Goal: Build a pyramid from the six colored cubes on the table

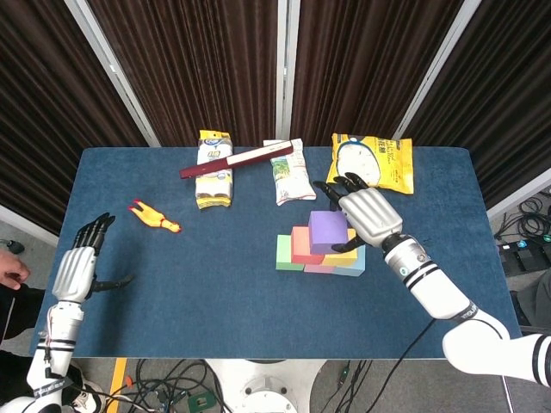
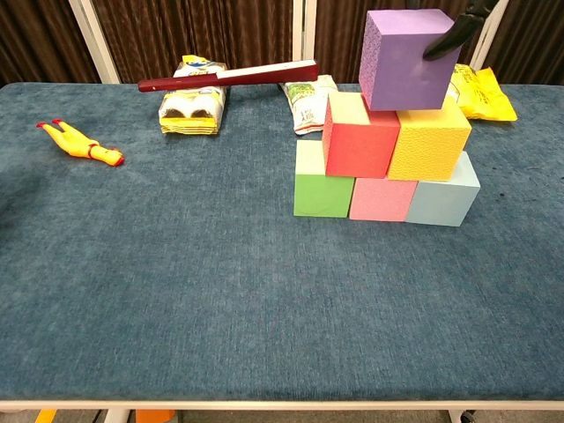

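Right hand [image 1: 368, 215] grips the purple cube [image 2: 407, 58] atop the red cube [image 2: 359, 137] and yellow cube [image 2: 430, 141]; releasing cleanly likely comes next.

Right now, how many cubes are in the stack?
6. Bottom row: green cube, pink cube, light blue cube. Middle row: red cube, yellow cube. On top: purple cube.

Count: 6 cubes, one each of purple cube [image 2: 407, 60], red cube [image 2: 360, 141], yellow cube [image 2: 428, 143], green cube [image 2: 321, 189], pink cube [image 2: 382, 199], light blue cube [image 2: 444, 197]. 3 snack bags. 1 rubber chicken [image 1: 154, 216]. 1 dark red stick [image 1: 234, 161]. 2 hands.
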